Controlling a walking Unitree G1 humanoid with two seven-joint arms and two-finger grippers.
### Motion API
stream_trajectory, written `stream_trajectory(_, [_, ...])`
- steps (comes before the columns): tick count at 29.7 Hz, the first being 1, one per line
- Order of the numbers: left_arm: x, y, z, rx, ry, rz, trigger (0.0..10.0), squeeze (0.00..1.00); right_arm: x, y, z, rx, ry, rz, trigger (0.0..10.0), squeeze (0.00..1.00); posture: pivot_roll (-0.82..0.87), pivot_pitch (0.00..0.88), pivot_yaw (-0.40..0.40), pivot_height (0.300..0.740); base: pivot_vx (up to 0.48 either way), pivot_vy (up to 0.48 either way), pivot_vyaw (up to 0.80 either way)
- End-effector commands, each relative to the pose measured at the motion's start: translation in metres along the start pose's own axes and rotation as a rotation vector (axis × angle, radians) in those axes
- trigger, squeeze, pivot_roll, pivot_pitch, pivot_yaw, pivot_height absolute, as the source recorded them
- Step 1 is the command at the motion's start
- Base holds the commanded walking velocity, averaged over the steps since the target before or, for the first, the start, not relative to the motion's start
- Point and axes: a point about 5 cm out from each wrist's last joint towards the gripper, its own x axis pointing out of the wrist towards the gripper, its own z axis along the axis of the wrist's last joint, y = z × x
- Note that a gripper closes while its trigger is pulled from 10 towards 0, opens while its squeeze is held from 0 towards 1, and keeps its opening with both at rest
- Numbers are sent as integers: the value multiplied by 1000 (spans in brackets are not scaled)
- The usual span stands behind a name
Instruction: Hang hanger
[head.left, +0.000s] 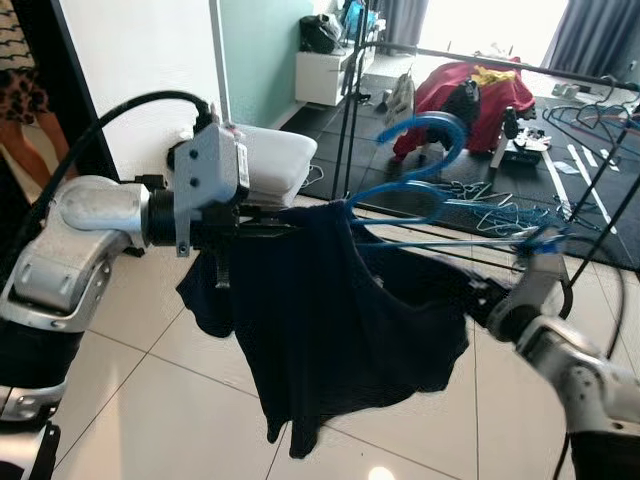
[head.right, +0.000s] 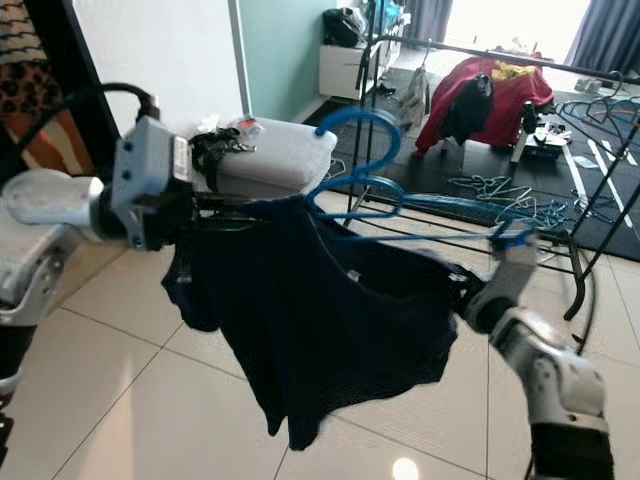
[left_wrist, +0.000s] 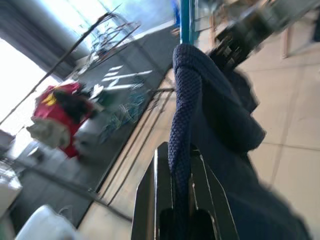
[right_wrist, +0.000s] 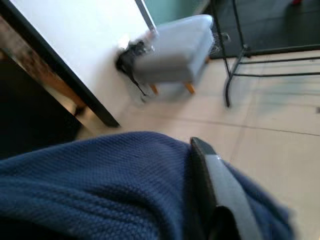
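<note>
Because the dark navy knit top (head.left: 330, 330) is soft and limp, it sags and could slide along the thin, stiff blue plastic hanger (head.left: 405, 185); both look light. The safest hold is probably at the shoulders, though cloth wraps only one hanger arm. The left gripper (left_wrist: 181, 200) has its fingers pressed onto one shoulder of the top, and the right gripper (right_wrist: 210, 165) lies against the opposite side, though whether its fingers are pinching cannot be told. Hanger and top hang in the air between the arms, near the black clothes rack (head.left: 350, 110), hook curling upward, not yet on the rail.
</note>
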Motion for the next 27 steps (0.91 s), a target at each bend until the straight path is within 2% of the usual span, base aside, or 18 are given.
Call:
stream_trajectory(1, [-1,3,-4,44,23,37,10000,0,-3,0,14,61,-64,13,0,0,15,0,-39,740,0,0,0])
stream_trajectory(2, [-1,3,-4,44,23,37,10000,0,-3,0,14,61,-64,13,0,0,15,0,-39,740,0,0,0])
stream_trajectory(6, [-20,16,-17,98,81,137,10000,0,-18,-26,44,151,-215,-87,0,0,12,0,-37,740,0,0,0])
stream_trajectory(10, [-26,17,-18,101,82,143,10000,0,-23,-32,51,155,-254,-113,0,0,11,0,-37,740,0,0,0])
stream_trajectory(11, [-28,18,-18,105,78,146,10000,0,-24,-34,54,158,-265,-121,0,0,11,0,-37,740,0,0,0])
stream_trajectory(13, [-32,20,-10,73,0,149,10000,0,-29,-40,58,166,-294,-147,0,0,10,1,-39,740,0,0,0])
stream_trajectory(19, [-32,16,-2,61,-58,89,10000,0,-31,-43,61,178,-312,-153,0,0,14,3,-43,740,0,0,0])
stream_trajectory(23, [-22,5,-9,108,-8,17,10000,0,-27,-39,61,189,-310,-135,0,0,12,1,-44,740,0,0,0])
stream_trajectory(26, [-21,3,-11,112,-1,7,10000,0,-26,-38,61,188,-309,-133,0,0,12,1,-44,740,0,0,0])
stream_trajectory(27, [-16,-3,-14,117,8,-27,10000,0,-25,-37,62,187,-309,-127,0,0,5,1,-43,740,0,0,0])
